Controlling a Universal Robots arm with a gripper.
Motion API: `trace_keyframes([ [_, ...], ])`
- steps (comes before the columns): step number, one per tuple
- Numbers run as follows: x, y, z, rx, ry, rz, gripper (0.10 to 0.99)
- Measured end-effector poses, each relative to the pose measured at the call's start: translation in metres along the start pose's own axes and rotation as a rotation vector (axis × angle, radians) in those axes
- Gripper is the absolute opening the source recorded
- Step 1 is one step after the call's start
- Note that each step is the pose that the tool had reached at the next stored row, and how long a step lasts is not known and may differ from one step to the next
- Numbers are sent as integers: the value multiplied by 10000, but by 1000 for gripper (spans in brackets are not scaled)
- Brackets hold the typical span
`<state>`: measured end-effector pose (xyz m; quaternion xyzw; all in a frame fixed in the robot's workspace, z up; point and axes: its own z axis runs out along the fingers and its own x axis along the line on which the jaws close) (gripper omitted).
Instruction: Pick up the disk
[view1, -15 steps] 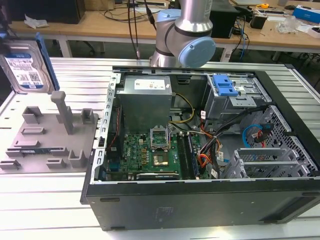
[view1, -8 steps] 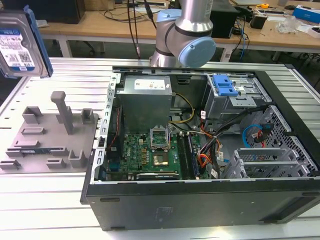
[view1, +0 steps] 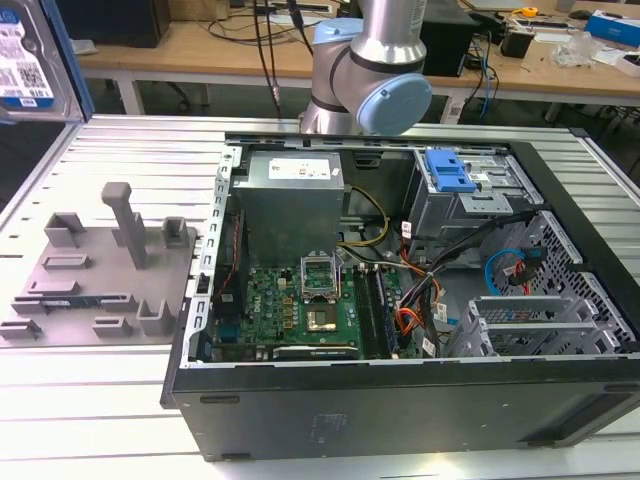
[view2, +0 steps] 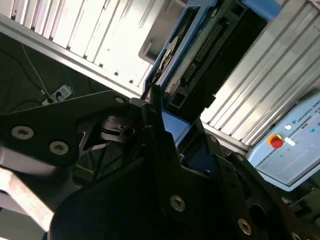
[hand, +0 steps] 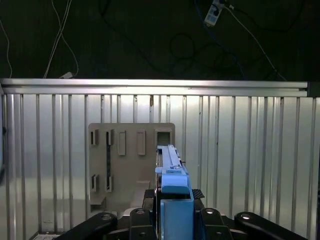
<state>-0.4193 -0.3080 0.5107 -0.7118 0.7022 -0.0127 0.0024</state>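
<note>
1. Hanging high above the bench's far corner on the exterior view's left, the disk (view1: 30, 55) is already clear of the ribbed metal top, label side showing white and blue, with a blue rail along its edge.
2. From the first wrist view, the gripper (hand: 172, 212) holds the disk (hand: 172, 175) edge-on between its dark fingers (hand: 137, 222), narrowed down onto the two flat faces, with the blue rail uppermost. The second wrist view shows the same clamp on the disk (view2: 192, 55) from the side, connector edge out beyond the gripper (view2: 165, 130).
3. Below it lies the grey slotted holder (view1: 95, 265), sitting on the bench near that same edge, and beside it the open computer case (view1: 400, 390) with its blue-latched drive cage (view1: 450, 175).
4. My guess is the drive is stiff, fairly dense and smooth-sided, so it could slip if pinched lightly; it won't take a knock well.
5. Holding across the flat metal faces near the middle, as here, looks sounder than bearing on the plastic rails or the connector end.
</note>
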Motion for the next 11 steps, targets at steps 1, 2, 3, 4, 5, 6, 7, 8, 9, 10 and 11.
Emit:
trace_keyframes([
  [1, 2, -1, -27, -2, -13, 0, 365],
  [2, 2, -1, -27, -2, -16, -1, 365],
  [3, 2, -1, -27, -1, -18, 0, 365],
  [4, 2, -1, -27, -1, -19, 1, 365],
  [5, 2, 0, -27, -1, -20, 1, 365],
  [6, 2, 0, -27, -1, -21, 1, 365],
  [7, 2, 0, -27, -1, -21, 1, 365],
  [8, 2, -1, -27, -1, -21, 0, 365],
  [9, 2, -1, -27, -1, -22, 1, 365],
  [10, 2, 0, -27, -1, -22, 1, 365],
  [11, 2, 0, -27, -1, -23, 0, 365],
])
